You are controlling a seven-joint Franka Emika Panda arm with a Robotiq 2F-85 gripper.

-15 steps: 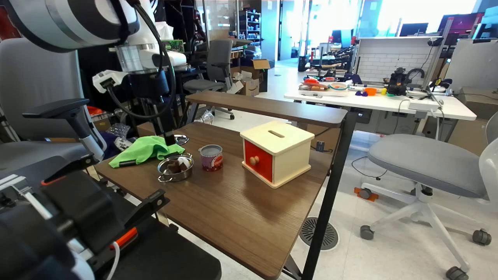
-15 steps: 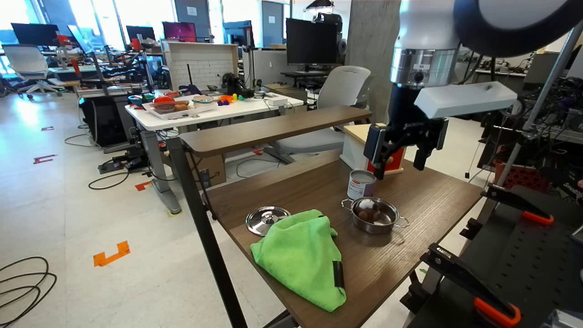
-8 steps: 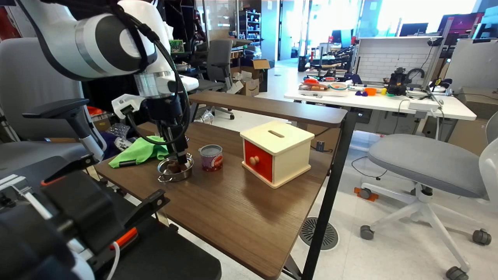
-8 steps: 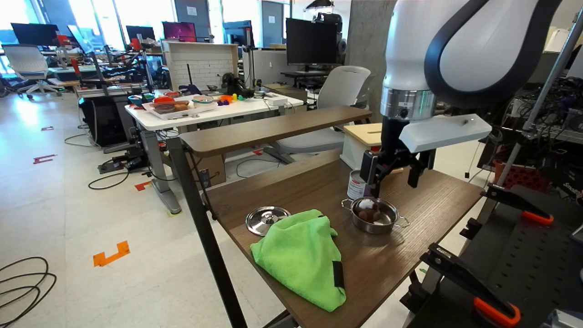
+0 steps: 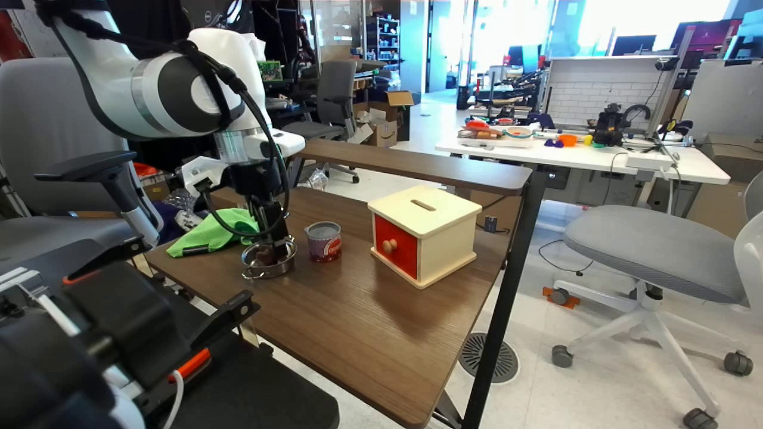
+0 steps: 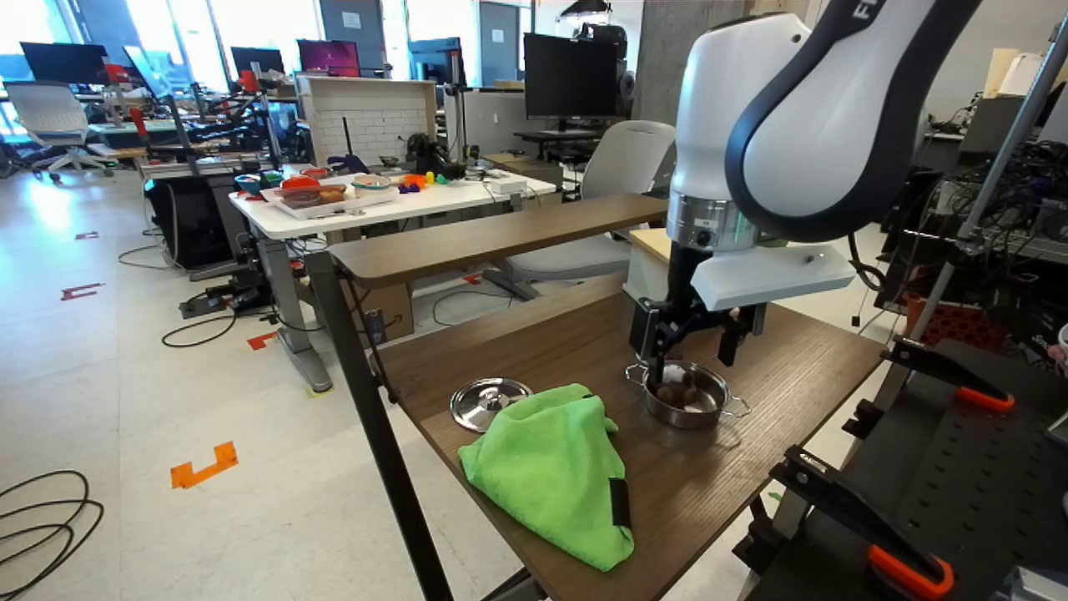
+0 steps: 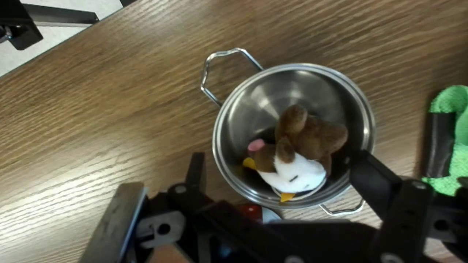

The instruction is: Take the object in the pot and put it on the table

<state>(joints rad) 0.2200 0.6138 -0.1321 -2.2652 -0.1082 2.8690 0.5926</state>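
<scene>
The object is a small plush toy (image 7: pixel 309 137), brown and white with yellow-orange and pink bits. It lies in the shiny silver pot (image 7: pixel 292 86) and also shows in both exterior views (image 5: pixel 265 256) (image 6: pixel 680 394). The pot (image 5: pixel 271 271) (image 6: pixel 688 416) stands on the dark brown table (image 5: pixel 357 333) (image 6: pixel 809 367). My gripper (image 7: pixel 279 159) is open and empty above the pot. In the wrist view one finger is left of the pot and the other overlaps its right rim. In an exterior view the gripper (image 6: pixel 692 363) has one fingertip at the pot's far rim, overlapping the toy.
A dark red cup (image 5: pixel 325 243) stands close beside the pot. A green cloth (image 6: pixel 542 476) and a silver lid (image 6: pixel 491 402) lie on the pot's other side. A wooden box with a red drawer (image 5: pixel 441 232) stands farther along. A raised shelf board (image 5: pixel 411 167) runs along one table edge.
My gripper has come down and across to the pot, with its fingers still open. The plush toy and the pot have not moved.
</scene>
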